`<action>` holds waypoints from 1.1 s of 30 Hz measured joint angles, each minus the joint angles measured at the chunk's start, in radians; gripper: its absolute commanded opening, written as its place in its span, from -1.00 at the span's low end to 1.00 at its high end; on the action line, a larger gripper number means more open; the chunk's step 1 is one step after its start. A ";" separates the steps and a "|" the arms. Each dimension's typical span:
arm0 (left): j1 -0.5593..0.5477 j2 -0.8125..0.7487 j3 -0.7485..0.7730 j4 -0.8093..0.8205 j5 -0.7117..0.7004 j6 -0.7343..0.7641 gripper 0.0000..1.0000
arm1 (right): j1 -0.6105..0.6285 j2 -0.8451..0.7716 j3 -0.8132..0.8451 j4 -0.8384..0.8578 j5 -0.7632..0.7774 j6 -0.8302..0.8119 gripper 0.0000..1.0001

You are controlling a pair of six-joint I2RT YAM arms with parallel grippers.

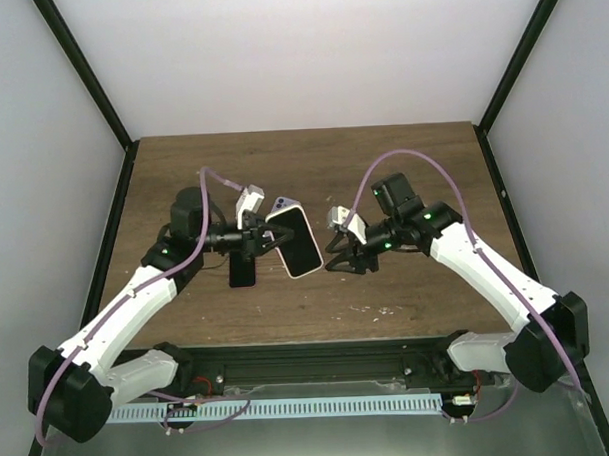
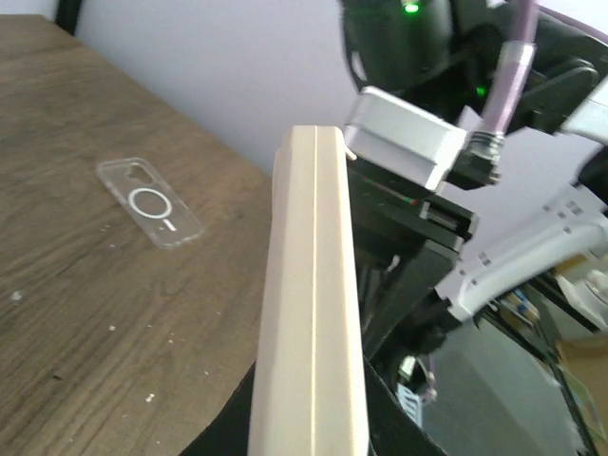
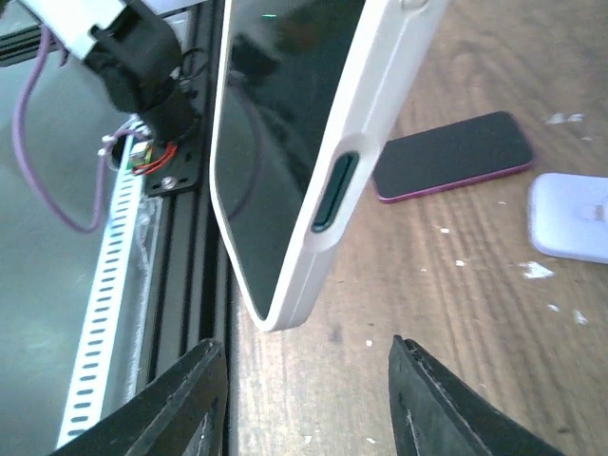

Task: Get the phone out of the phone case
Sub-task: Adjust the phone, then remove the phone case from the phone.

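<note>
White case [image 3: 380, 104], one phone [image 3: 275, 123] inside, in left gripper [image 1: 260, 240]; second phone [image 3: 454, 155] on table [image 1: 417, 284]

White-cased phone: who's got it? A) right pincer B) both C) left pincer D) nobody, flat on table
C: the left pincer is shut on the white-cased phone, holding it off the table; the right pincer is open just short of it, not touching.

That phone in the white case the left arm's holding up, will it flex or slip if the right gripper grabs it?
The phone looks straight-edged in the left gripper, so probably stiff. Its glossy screen shows reflections, so likely slippery; the matte white case along its rim seems the safer grip.
</note>
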 measured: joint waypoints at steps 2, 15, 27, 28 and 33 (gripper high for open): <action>0.032 -0.001 0.000 -0.010 0.086 0.028 -1.00 | 0.024 0.018 0.000 -0.018 -0.023 -0.026 -0.08; 0.077 0.005 -0.061 0.124 0.328 -0.034 -1.00 | 0.160 -0.018 -0.005 -0.014 -0.055 -0.105 -0.38; 0.081 0.035 -0.083 0.227 0.435 -0.137 -1.00 | 0.245 -0.034 0.003 -0.050 0.015 -0.263 -0.47; 0.081 0.040 -0.088 0.241 0.445 -0.152 -1.00 | 0.255 -0.035 0.009 -0.058 0.033 -0.280 -0.50; 0.088 0.056 -0.095 0.292 0.468 -0.192 -1.00 | 0.265 -0.012 0.036 -0.078 0.066 -0.310 -0.45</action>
